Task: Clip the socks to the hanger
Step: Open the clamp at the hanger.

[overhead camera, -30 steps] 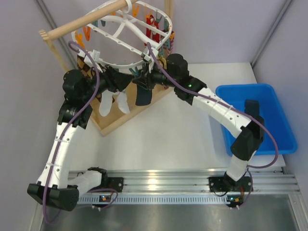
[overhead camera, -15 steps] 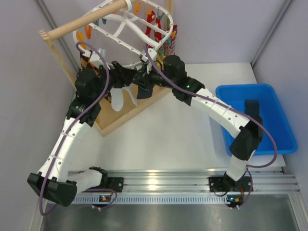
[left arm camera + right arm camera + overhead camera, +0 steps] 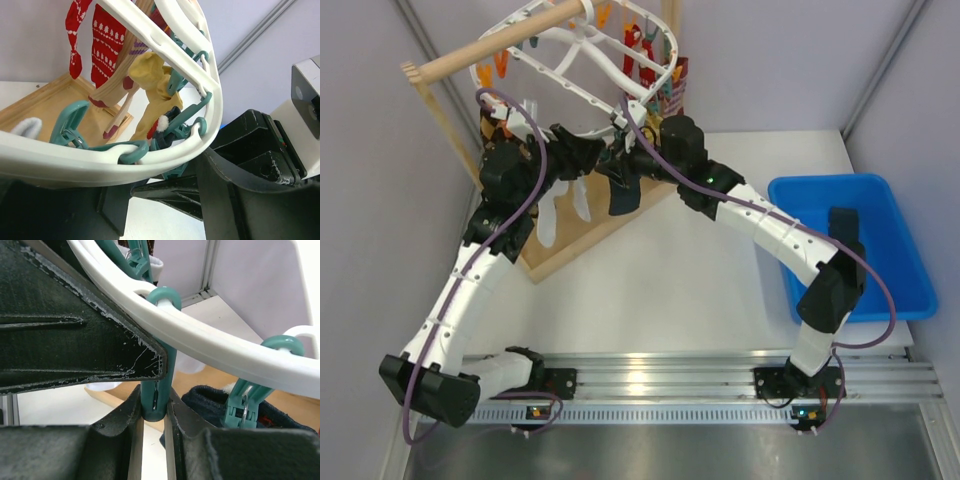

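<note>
The white hanger (image 3: 570, 60) hangs from a wooden rod, its rim (image 3: 210, 340) ringed with teal and orange clips. My right gripper (image 3: 620, 165) is shut on a teal clip (image 3: 156, 390) under the rim. A dark navy sock (image 3: 620, 195) hangs just beside it, next to another teal clip (image 3: 244, 407). My left gripper (image 3: 582, 155) is open, and the rim (image 3: 75, 165) lies across its spread jaws without being pinched. Two white socks (image 3: 552, 215) dangle below. A red patterned sock (image 3: 107, 45) and a yellow sock (image 3: 152, 85) hang on the far side.
The wooden rod (image 3: 490, 45) and its wooden base (image 3: 595, 228) stand at the back left against the wall. A blue bin (image 3: 850, 240) sits at the right, beside the right arm's elbow. Both grippers crowd together under the hanger's near rim.
My left arm has shifted slightly at the hanger's rim. The hanger has shifted slightly back. My right gripper has stayed on its clip.
</note>
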You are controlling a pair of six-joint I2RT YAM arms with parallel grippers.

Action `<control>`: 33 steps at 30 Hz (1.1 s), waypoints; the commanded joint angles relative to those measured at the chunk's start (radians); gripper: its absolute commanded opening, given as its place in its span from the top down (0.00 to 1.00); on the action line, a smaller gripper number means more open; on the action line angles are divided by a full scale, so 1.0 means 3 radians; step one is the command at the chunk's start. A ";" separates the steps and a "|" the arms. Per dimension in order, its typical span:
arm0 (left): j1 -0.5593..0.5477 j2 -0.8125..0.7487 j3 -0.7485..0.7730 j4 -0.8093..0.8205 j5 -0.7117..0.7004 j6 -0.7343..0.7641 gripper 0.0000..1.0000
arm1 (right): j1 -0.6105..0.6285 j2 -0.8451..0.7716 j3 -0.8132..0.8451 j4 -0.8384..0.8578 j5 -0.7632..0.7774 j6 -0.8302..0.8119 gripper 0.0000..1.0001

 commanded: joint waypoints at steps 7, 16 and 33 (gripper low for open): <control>0.0019 0.0178 0.0114 0.0387 -0.0122 -0.0017 0.76 | 0.0097 -0.0096 -0.0094 0.0165 -0.0076 -0.0093 1.00; 0.0025 0.0142 0.0063 0.0264 -0.0045 0.0014 1.00 | -0.0011 -0.0208 -0.0201 0.0109 -0.0147 -0.0048 0.58; 0.0030 0.0132 0.0001 0.0264 0.0032 0.0095 1.00 | -0.1692 -0.1047 -0.0737 -0.0755 -0.1262 0.0193 0.00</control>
